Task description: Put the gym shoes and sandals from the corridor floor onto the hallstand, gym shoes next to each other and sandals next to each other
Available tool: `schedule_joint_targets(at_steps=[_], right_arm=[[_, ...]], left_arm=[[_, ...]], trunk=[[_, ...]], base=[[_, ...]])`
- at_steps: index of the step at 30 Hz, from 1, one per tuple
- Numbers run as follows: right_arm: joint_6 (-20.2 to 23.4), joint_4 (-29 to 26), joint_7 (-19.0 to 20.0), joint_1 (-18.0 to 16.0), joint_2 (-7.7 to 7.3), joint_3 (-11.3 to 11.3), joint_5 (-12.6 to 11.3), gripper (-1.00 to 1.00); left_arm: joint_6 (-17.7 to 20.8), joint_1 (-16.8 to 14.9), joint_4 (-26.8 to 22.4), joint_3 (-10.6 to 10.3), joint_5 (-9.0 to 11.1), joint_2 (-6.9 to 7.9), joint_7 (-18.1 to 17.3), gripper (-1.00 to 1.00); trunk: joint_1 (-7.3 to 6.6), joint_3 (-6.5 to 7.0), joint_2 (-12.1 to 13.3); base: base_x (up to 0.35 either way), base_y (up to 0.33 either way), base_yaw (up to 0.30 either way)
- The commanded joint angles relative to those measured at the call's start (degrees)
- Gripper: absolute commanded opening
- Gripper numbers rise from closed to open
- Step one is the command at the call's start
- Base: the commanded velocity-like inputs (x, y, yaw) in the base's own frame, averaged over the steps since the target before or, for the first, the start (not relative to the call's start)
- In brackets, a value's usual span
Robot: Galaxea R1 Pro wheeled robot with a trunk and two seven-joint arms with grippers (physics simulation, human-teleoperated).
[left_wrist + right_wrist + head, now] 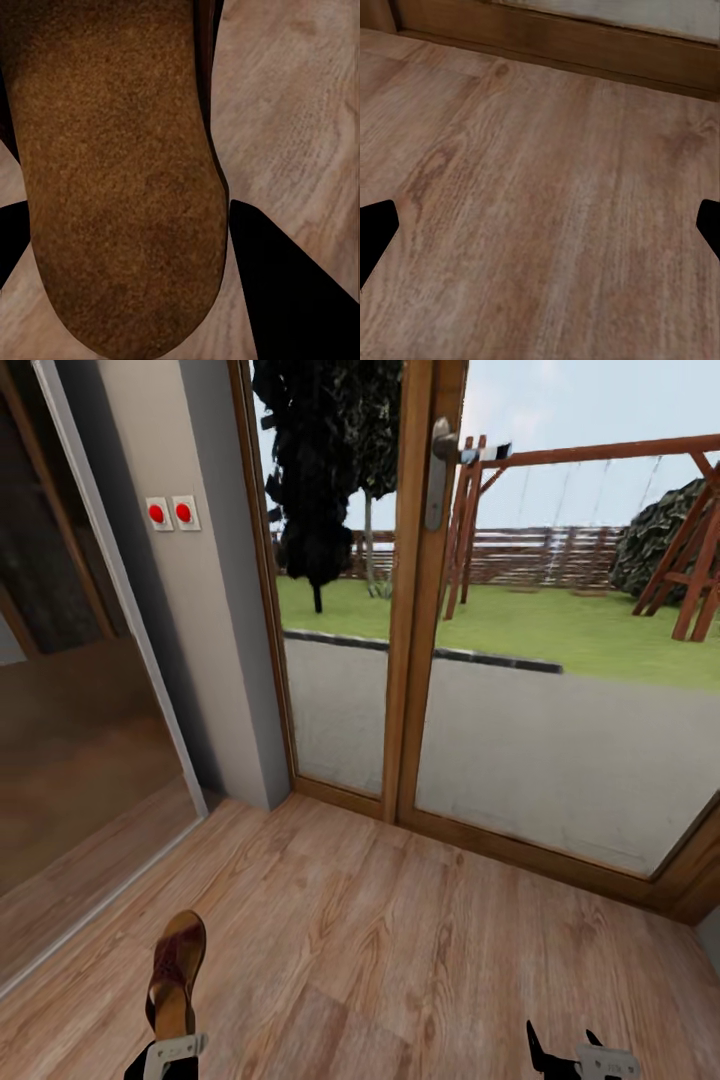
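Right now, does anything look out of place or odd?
Only the sandal: it is in the left claw, sticking forward above the wood floor. Nothing looks spilled or damaged.

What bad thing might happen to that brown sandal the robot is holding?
The left gripper seems to hold the sandal by one end only, so it might slip and drop back onto the wood floor. The glass door stands close ahead, so a turn could knock the sandal against it. The right gripper is open and empty.
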Motion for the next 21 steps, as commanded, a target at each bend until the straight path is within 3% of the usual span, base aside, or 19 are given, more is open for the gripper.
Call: schedule_joint_targets(at_steps=[1, 4, 15, 21], right_arm=[[-0.2, 0.1, 0.3, 0.0, 0.05, 0.0, -0.6, 1.00], [-0.2, 0.1, 0.0, 0.0, 1.32, -0.1, -0.5, 1.00], [0.6, 0.1, 0.1, 0.0, 1.13, -0.1, -0.4, 1.00], [0.6, 0.1, -0.2, 0.0, 1.22, -0.1, -0.4, 1.00]], left_arm=[[-0.2, 0.0, 0.0, -0.1, 0.3, 0.01, 0.0, -1.00], [-0.2, 0.0, 0.0, -0.1, 0.5, 0.04, 0.1, -1.00], [-0.2, 0.0, 0.0, -0.1, 0.7, 0.11, 0.1, -1.00], [-0.2, 0.0, 0.0, -0.1, 0.8, 0.03, 0.1, -1.00]], trunk=[[-0.24, 0.14, 0.4], [-0.90, 0.68, 1.6], [-3.31, 2.65, 6.0], [-4.63, 3.54, 8.4]], base=[[0.000, 0.000, 0.000], [0.000, 0.000, 0.000], [0.000, 0.000, 0.002], [0.000, 0.000, 0.156]])
